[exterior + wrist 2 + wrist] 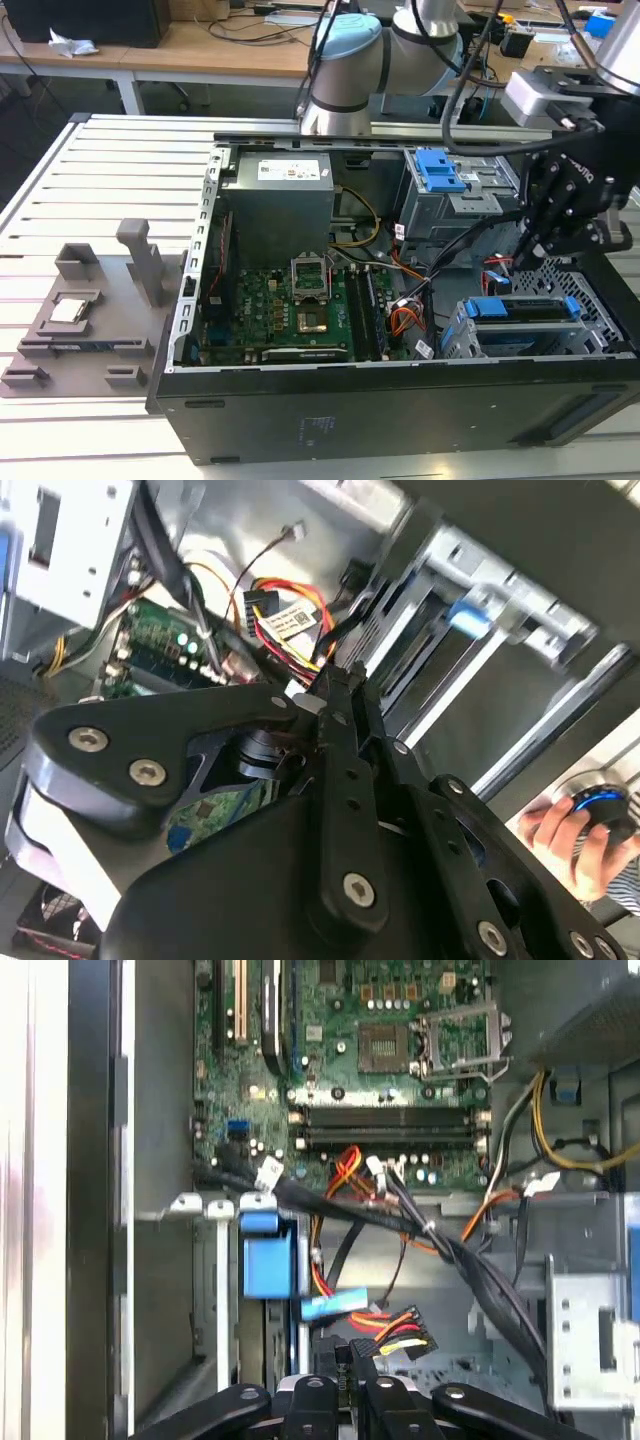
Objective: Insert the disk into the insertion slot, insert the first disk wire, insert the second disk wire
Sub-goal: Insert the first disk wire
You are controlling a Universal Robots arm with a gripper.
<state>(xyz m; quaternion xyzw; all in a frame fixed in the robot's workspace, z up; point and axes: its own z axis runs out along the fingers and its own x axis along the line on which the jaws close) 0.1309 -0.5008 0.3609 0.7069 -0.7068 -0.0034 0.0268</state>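
- The disk sits in the insertion slot, at the lower corner of the open computer case on the exterior view's right.
- Of the disk, mainly the bright blue plastic carrier shows. It lies flat and level across the top of the low grey cage, and the metal body under it is too hidden to describe.
- The cage has perforated grey walls and is about as wide as the carrier.
- The gripper hangs just behind the slot and points down into the case among the cables.
- In both wrist views the black fingers stand narrow, with the tips almost together. Something is most likely pinched between them.
- Just beside the fingertips lies a black connector with red, yellow and black wires. A flat light-blue connector is near it.
- Farther in are the green motherboard and a taller grey cage with a blue latch.
- A person's hand holds a small device outside the case.
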